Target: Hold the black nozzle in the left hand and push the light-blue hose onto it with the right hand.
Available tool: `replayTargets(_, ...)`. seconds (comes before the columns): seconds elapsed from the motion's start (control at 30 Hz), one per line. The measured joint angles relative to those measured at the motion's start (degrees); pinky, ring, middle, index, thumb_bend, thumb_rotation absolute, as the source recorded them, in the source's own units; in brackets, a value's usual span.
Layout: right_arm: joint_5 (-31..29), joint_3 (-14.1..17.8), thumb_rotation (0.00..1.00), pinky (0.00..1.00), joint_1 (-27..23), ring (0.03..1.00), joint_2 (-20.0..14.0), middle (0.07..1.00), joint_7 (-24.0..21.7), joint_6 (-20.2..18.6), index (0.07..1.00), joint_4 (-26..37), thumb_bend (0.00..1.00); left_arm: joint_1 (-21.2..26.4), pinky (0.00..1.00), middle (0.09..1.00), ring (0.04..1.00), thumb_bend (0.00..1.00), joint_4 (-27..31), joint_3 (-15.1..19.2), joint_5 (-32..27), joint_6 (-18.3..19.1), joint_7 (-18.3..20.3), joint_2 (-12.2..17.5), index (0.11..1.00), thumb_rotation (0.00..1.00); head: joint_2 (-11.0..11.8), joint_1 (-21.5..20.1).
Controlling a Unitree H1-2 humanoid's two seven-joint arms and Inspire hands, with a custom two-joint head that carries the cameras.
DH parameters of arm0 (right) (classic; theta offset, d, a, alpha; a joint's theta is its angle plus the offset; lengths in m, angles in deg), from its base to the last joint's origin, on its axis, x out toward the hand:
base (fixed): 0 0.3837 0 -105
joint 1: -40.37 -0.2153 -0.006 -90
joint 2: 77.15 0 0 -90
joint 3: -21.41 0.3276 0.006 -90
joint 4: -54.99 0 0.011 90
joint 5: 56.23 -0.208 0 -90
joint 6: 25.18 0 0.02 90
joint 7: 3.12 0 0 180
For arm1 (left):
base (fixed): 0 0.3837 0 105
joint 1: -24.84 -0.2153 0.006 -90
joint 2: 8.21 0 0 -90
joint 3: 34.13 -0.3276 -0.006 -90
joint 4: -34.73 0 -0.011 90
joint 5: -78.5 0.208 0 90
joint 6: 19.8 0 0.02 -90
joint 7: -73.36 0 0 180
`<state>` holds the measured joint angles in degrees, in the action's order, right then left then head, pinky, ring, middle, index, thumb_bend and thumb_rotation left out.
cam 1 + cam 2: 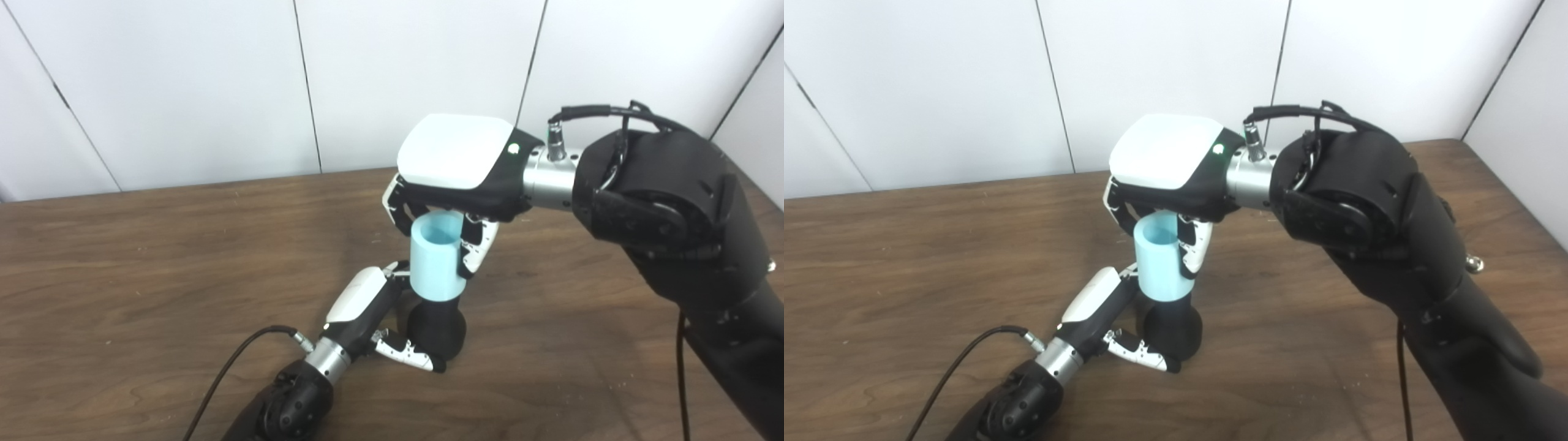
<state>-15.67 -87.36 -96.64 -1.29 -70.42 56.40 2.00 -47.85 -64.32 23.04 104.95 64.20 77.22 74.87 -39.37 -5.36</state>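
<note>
From my remote station I saw the black nozzle (436,331) standing upright on the wooden tabletop (153,263), near its middle. My left robot hand (373,312) lay low beside it, on its left, fingers (409,353) curled round the nozzle's bulbous base and pinching it, with one finger running along the front at the tabletop. The light-blue hose (435,257) stood upright directly on top of the nozzle, its lower rim seated over the nozzle's upper part and its open mouth facing up. My right robot hand (456,184) hovered over the hose from above, palm down, its fingers (478,248) coming down on either side of the hose's upper half and closed on it. The two hands were stacked, right above left, close but apart.
</note>
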Motion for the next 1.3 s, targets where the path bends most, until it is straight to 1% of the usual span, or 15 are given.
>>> replayTargets(0.1,-0.37,-0.15,0.0,0.23,0.04,0.377,-0.3,0.485,0.01,-0.02,0.507,0.0,0.52,-0.02,0.95,0.546,0.726,0.51,0.01,-0.01,0.0,0.01,0.0,-0.02,0.442,0.0,0.0,0.0)
replayTargets(0.33,0.13,-0.49,0.0,0.24,0.4,0.391,-0.42,0.515,0.31,0.05,0.491,0.0,0.52,-0.05,0.95,0.546,0.726,0.51,0.07,-0.05,0.0,0.08,0.01,-0.04,0.442,0.0,-0.18,-0.18)
replayTargets(0.47,0.56,-0.46,0.0,0.24,0.56,0.391,-0.7,0.518,0.52,0.27,0.49,0.0,0.52,-0.06,0.95,0.546,0.726,0.51,0.1,-0.05,0.0,0.08,0.06,-0.04,0.442,0.0,-0.26,-0.18)
replayTargets(0.6,0.78,-0.39,0.0,0.24,1.06,0.382,-1.65,0.511,0.61,0.99,0.499,0.16,0.52,-0.1,0.97,0.546,0.728,0.51,0.19,-0.09,0.0,0.13,0.09,-0.04,0.442,0.0,-0.35,-0.18)
replayTargets(0.77,1.73,-0.4,0.0,0.24,2.25,0.378,-1.69,0.508,0.61,1.33,0.505,0.38,0.52,-0.4,0.98,0.546,0.729,0.51,0.7,-0.25,0.0,0.55,0.1,-0.05,0.442,0.0,-0.44,-0.18)
replayTargets(0.97,1.9,-0.38,0.0,0.28,2.26,0.383,-1.73,0.503,0.61,2.31,0.516,0.33,0.51,-0.43,0.98,0.546,0.728,0.51,0.81,-0.35,0.0,0.66,0.11,-0.04,0.442,0.0,-0.62,-0.35)
replayTargets(1.03,1.89,-0.35,0.0,0.3,2.28,0.378,-1.76,0.487,0.71,2.74,0.524,0.28,0.51,-0.47,0.98,0.546,0.728,0.51,0.89,-0.36,0.0,0.74,0.11,-0.04,0.443,0.0,-0.53,-0.18)
replayTargets(1.2,2.03,0.02,0.0,0.29,2.96,0.37,-1.86,0.474,1.58,4.31,0.526,0.25,0.51,-0.48,0.97,0.545,0.728,0.51,0.92,-0.38,0.0,0.79,0.12,-0.04,0.443,0.0,-0.62,-0.09)
replayTargets(1.3,2.27,0.46,0.0,0.29,3.88,0.371,-1.86,0.484,2.08,4.65,0.523,0.25,0.52,-0.52,0.97,0.545,0.728,0.51,0.99,-0.39,0.0,0.84,0.13,-0.04,0.443,0.0,-0.7,-0.09)
